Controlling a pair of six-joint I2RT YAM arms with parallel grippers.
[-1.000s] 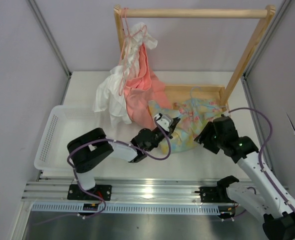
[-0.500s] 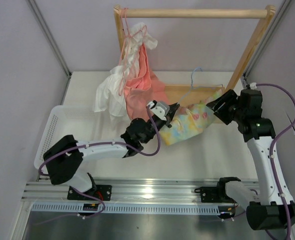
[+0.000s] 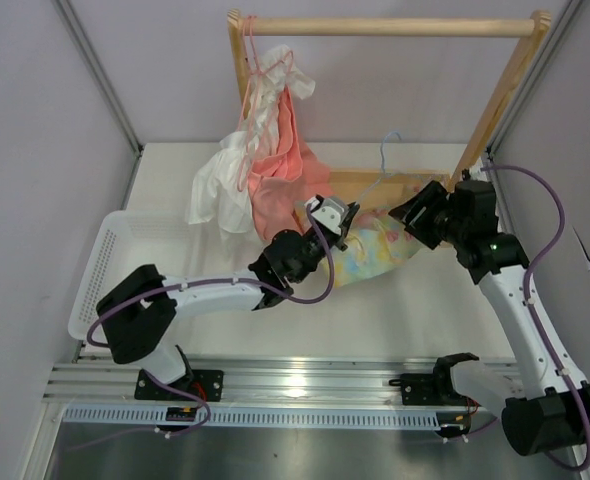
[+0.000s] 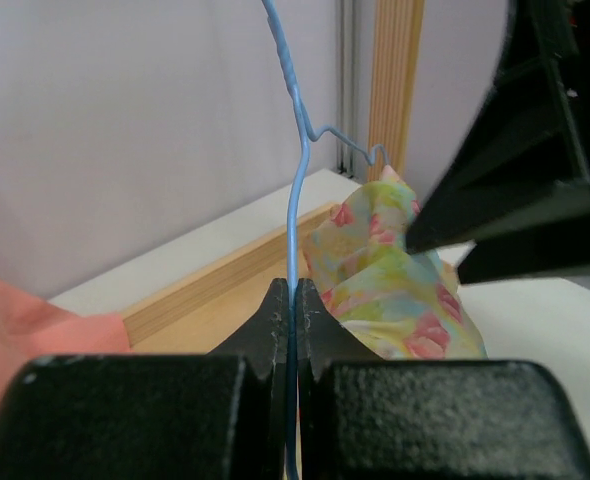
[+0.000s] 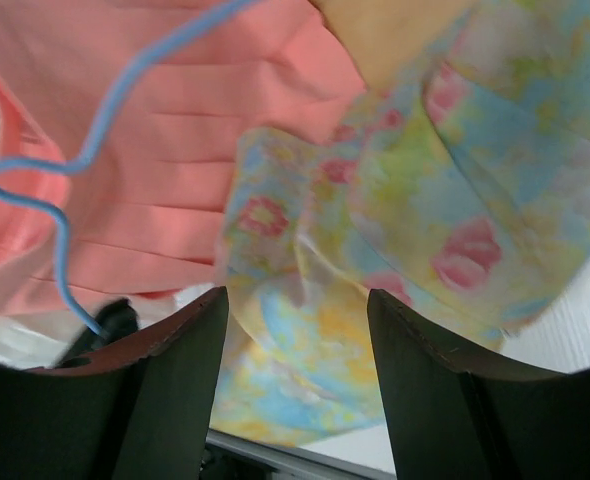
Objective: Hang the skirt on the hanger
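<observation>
The skirt, pale yellow and blue with pink flowers, hangs from the light-blue hanger above the table in front of the wooden rack base. It also shows in the left wrist view and the right wrist view. My left gripper is shut on the light-blue wire hanger and holds it upright, with the wire pinched between the jaws. The hanger's hook points up. My right gripper is open just above the skirt's right end. Its fingers stand wide apart with the cloth beyond them.
A wooden rack stands at the back, and its base frame rests on the table. A salmon-pink garment and a white garment hang from a pink hanger at the rack's left. A white basket sits at the left.
My right arm swung from the front to the back right, raising the skirt's right end, then dropped slightly left. My left arm reached forward and lifted the hanger upright.
</observation>
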